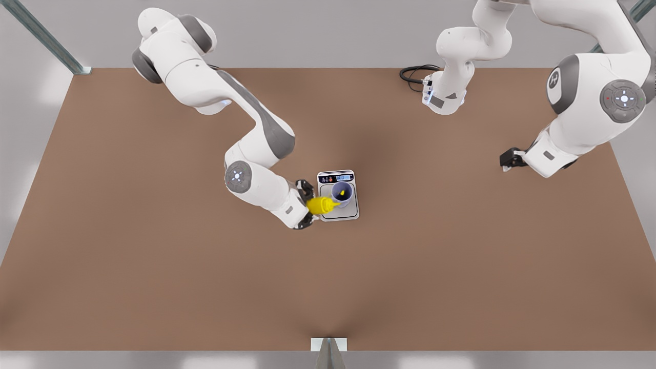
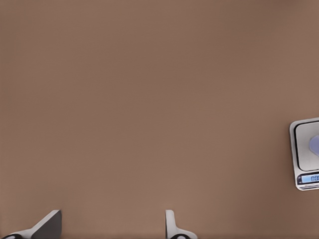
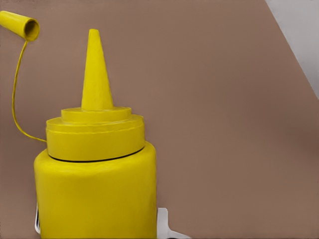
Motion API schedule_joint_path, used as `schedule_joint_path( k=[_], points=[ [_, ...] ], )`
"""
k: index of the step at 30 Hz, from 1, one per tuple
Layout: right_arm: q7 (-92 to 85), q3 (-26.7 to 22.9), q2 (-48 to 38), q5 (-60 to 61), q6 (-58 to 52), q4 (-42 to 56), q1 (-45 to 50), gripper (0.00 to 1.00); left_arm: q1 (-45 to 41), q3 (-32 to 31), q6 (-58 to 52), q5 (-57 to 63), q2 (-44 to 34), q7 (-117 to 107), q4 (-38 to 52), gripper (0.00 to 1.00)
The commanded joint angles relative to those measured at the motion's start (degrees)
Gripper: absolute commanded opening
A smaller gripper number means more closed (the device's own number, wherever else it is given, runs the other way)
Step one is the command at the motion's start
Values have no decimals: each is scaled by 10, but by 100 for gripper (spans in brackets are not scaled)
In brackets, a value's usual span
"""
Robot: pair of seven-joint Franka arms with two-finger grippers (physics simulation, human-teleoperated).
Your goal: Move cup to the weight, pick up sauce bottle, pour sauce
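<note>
The sauce bottle is gripped by the right gripper near the middle of the table, tipped on its side with the nozzle reaching over the rim of the cup. The cup stands upright on the plate of the weight. A yellow cap is seen hanging from the bottle by a thin tether. The left gripper is held spread and empty above bare table toward its far right corner, well apart from the weight.
</note>
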Motion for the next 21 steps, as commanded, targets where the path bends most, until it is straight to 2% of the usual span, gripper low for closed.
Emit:
schedule_joint_path(
  k=[1,7,21],
  points=[
    [-10,-1,-1,20,-13,1,0,43,1,0,0,1,1,0,0,100],
    [3,-4,20,-8,5,-3,26,43,1,0,-1,0,8,0,1,100],
    [-3,-5,109,-70,140,-4,50,43,4,0,-2,-2,24,-1,3,100]
  ],
)
